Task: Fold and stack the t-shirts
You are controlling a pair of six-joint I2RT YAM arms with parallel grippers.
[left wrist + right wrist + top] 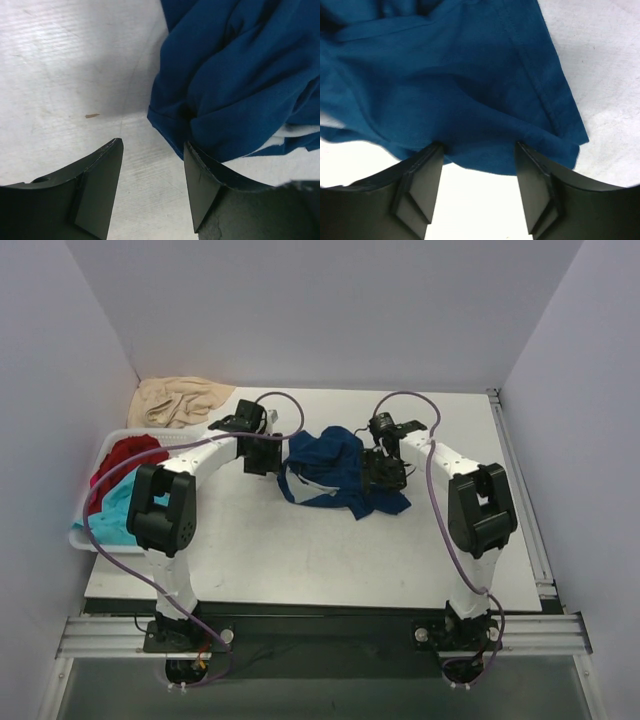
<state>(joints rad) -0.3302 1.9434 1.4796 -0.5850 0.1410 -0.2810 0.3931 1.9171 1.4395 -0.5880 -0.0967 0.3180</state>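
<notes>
Jaws on both grippers stand wide, gripping nothing. Left gripper sits low over the table, 1 finger just touching the crumpled edge of the navy shirt, likely lined up to pinch that fold. Right gripper straddles a hemmed corner on the opposite side; whether cloth lies fully between its fingers is hard to tell. With 2 arms at opposite edges, the aim seems to be to spread the bunched heap at frame centre flat before folding. Red shirt and turquoise shirt lie in the basket at left.
</notes>
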